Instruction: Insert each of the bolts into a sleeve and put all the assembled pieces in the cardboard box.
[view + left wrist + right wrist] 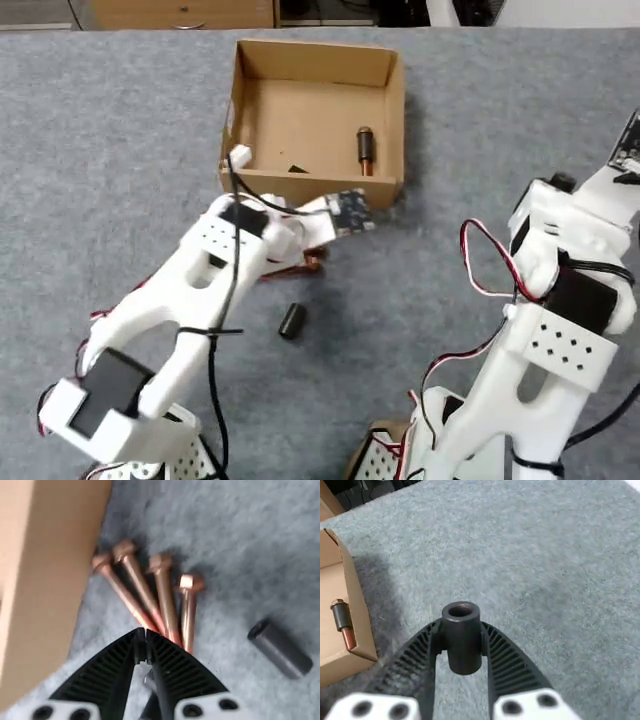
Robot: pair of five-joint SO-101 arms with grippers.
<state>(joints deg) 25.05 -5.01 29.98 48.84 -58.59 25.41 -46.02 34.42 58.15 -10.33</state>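
Copper bolts (166, 595) beside box (40, 580) under left fingers (117, 657), pressed together | right fingers (412, 655) clamped on black sleeve (462, 637)

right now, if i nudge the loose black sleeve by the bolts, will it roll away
Probably: the sleeve is a round tube lying on its side. The fuzzy grey mat should slow it quickly. It looks thick-walled, so likely rigid under a grip.

bolts (167, 600) beside box (45, 580) | sleeve (280, 647) near bolts | assembled piece (365, 150) in box
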